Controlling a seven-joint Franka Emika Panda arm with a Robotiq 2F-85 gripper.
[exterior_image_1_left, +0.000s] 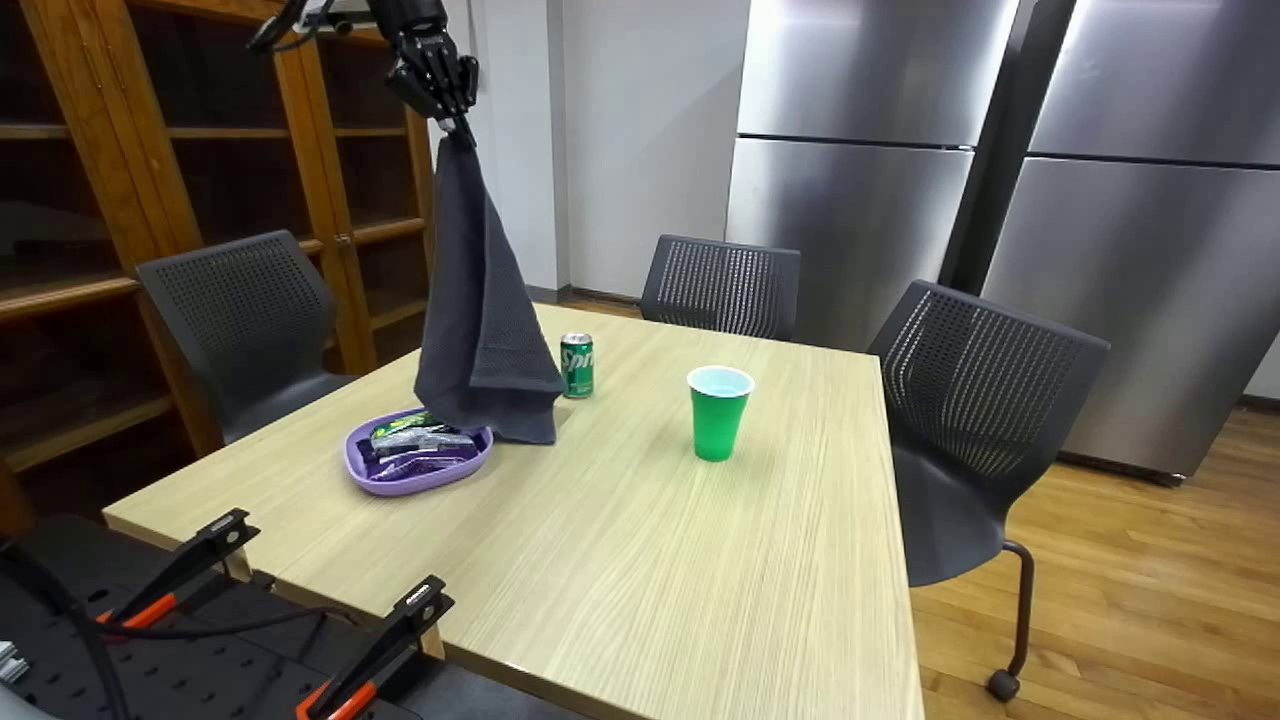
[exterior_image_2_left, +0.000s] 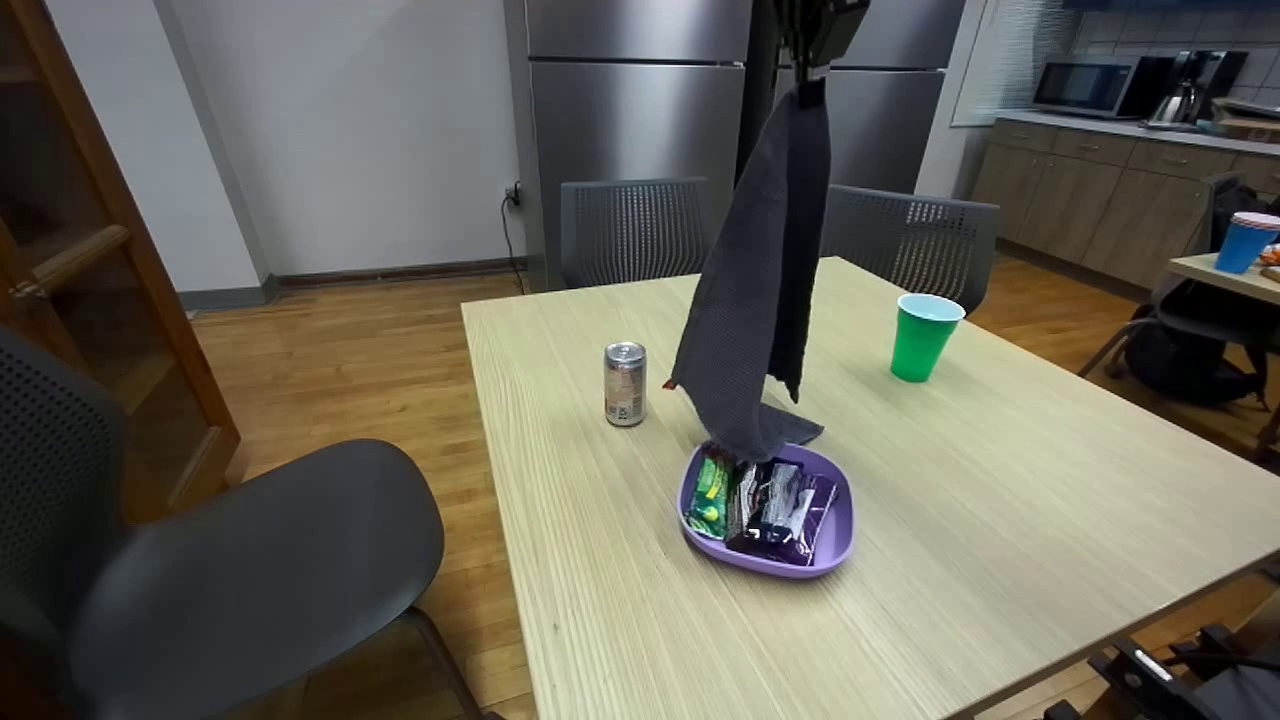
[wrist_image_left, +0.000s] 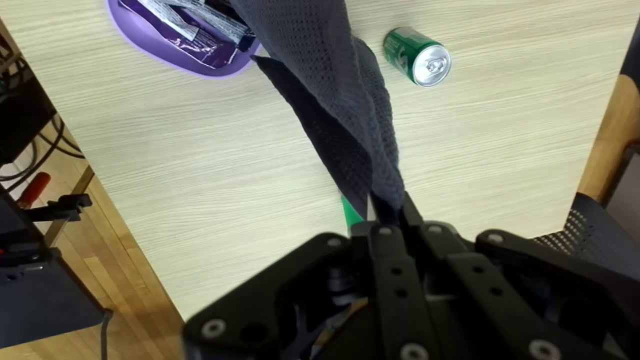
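Observation:
My gripper (exterior_image_1_left: 460, 128) is high above the table and shut on one end of a dark grey towel (exterior_image_1_left: 480, 310). The towel hangs down in folds in both exterior views. Its low end is at the far rim of a purple dish (exterior_image_2_left: 765, 567); I cannot tell if it touches the dish or table. The dish holds several wrapped snack bars (exterior_image_2_left: 775, 505). A green soda can (exterior_image_1_left: 577, 368) stands upright beside the towel. In the wrist view, the fingertips (wrist_image_left: 387, 207) pinch the towel (wrist_image_left: 325, 60), which covers part of the dish; the can (wrist_image_left: 415, 56) is beside it.
A green cup (exterior_image_1_left: 717, 425) stands upright on the wooden table (exterior_image_1_left: 640, 580); the towel and gripper mostly hide it in the wrist view. Dark chairs (exterior_image_1_left: 980, 420) stand round the table. Black clamps (exterior_image_1_left: 400, 630) grip its near edge. Steel refrigerators (exterior_image_1_left: 850, 220) and a wooden cabinet (exterior_image_1_left: 160, 190) stand behind.

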